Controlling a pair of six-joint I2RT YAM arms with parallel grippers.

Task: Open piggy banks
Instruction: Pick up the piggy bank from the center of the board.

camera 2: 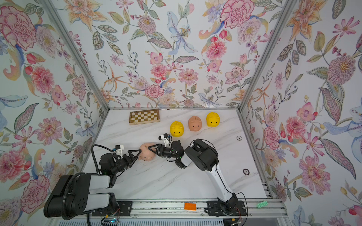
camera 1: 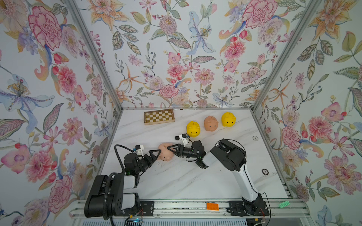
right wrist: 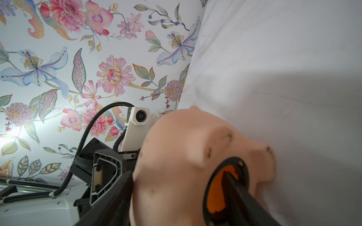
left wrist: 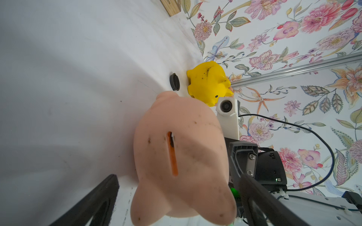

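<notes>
Plainly, the left gripper (camera 1: pixel 158 154) stands wide open, with one finger on either side of the near pink piggy bank (camera 1: pixel 166 155). In the left wrist view a gap shows between one finger (left wrist: pixel 98 199) and the body, so it is not clamped. The right gripper (camera 1: pixel 170 150) meets the same pig from the opposite side. One of its fingers (right wrist: pixel 241 197) reaches into the round hole (right wrist: pixel 215 195) in the underside and the other lies along the outside of the body; whether they pinch the wall I cannot tell. This pig lies tipped on its side about midway across the bench (camera 1: pixel 176 182), somewhat nearer the left edge, its coin slot (left wrist: pixel 172 156) facing the left wrist camera. A loose black plug (left wrist: pixel 174 81) lies on the bench just beside the nearest yellow piggy bank (camera 1: pixel 193 128). That one, a second pink piggy bank (camera 1: pixel 211 123) and a second yellow piggy bank (camera 1: pixel 228 119) stand upright in a row running toward the far right corner. A chessboard (camera 1: pixel 159 116) lies at the far edge, nearer the far left corner
</notes>
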